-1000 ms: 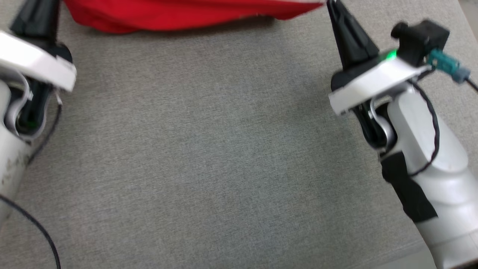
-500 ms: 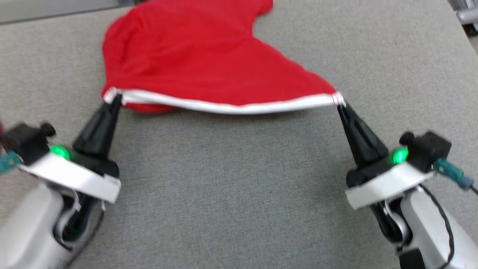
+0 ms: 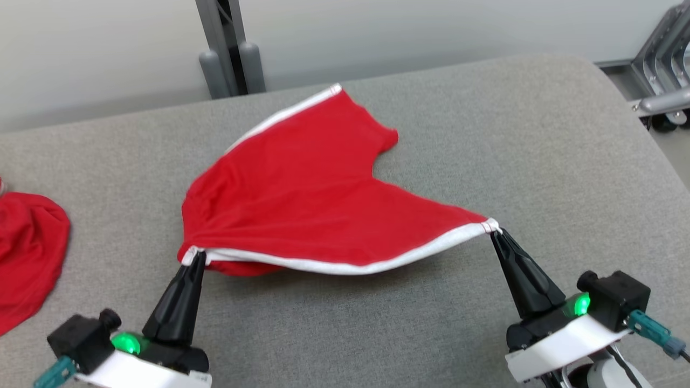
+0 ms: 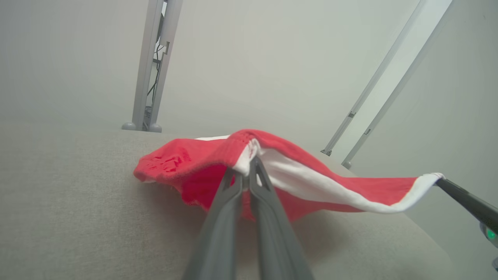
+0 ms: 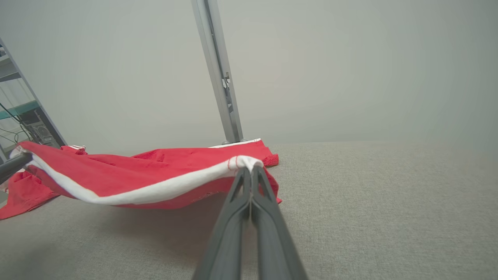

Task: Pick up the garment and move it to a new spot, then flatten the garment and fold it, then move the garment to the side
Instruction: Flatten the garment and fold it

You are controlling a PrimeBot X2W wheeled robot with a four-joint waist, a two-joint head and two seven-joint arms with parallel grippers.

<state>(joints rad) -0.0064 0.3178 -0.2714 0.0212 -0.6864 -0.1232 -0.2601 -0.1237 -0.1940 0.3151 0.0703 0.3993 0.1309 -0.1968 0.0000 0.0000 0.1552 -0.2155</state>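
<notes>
Nearest, the left claw (image 3: 194,257) and right claw (image 3: 495,235) each clamp one end of the white waistband (image 3: 345,267), held just above the counter (image 3: 350,323). Beyond, the red garment (image 3: 302,188) trails across it. Pulling evenly with the band taut should flatten the wrinkles.

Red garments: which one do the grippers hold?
The middle red garment with the white band, pinched by left gripper and right gripper; the other red garment lies apart.

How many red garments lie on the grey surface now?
2. One red garment is held between the left gripper and right gripper; a second garment lies far left, cut off at the frame edge. More may be hidden.
</notes>
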